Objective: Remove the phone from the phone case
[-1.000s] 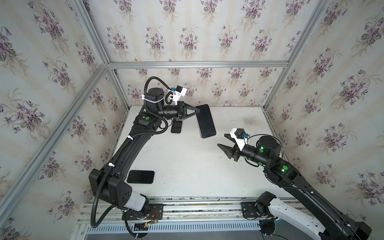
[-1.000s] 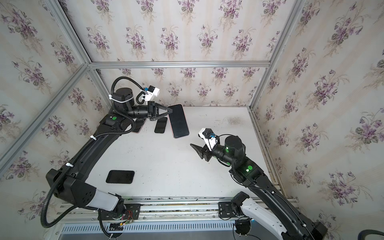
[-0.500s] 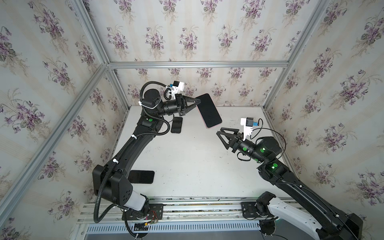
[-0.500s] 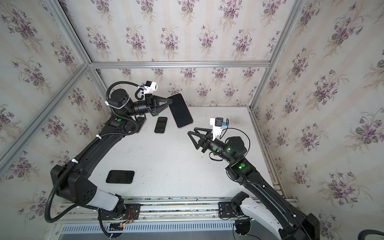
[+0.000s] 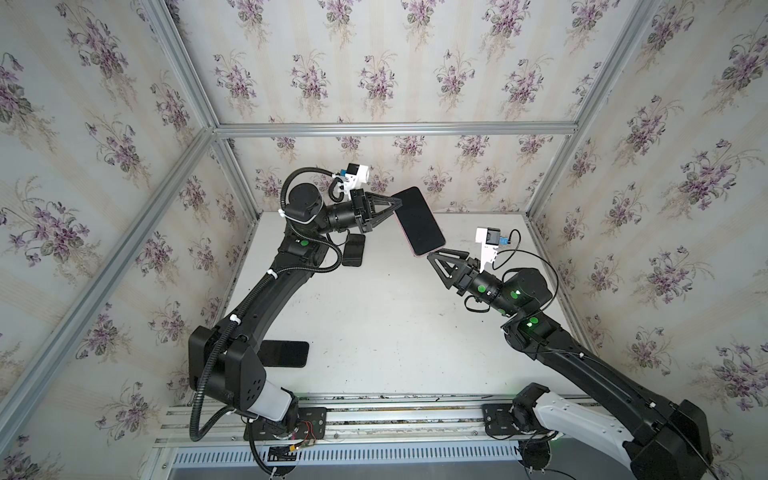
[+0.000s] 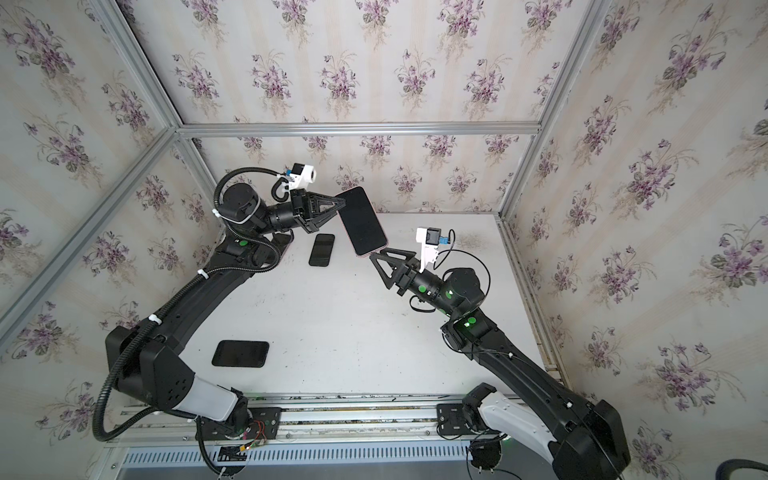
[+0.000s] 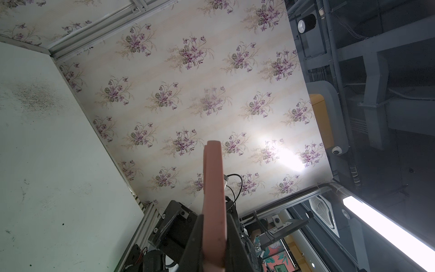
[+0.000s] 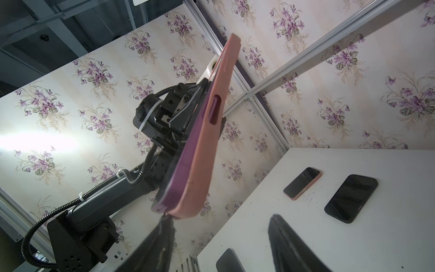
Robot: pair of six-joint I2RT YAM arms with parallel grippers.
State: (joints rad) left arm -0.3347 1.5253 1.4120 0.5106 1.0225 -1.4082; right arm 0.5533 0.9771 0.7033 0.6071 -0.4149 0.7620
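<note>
Risen since a second ago, my right gripper [image 5: 435, 254] stands open at the corner of the phone [image 5: 419, 220]. My left gripper [image 5: 397, 206] clamps the phone case [image 8: 211, 141].

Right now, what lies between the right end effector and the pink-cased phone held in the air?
Nothing: in the right wrist view, one fingertip of the open right end effector sits at a corner of the pink-cased phone.

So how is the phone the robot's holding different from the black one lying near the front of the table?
The held phone is up in the air, tilted, pinched by the left gripper; the black phone lies flat on the table, untouched. The held phone wears a pink case; the black phone shows no pink. Both have dark screens and rounded corners.
</note>
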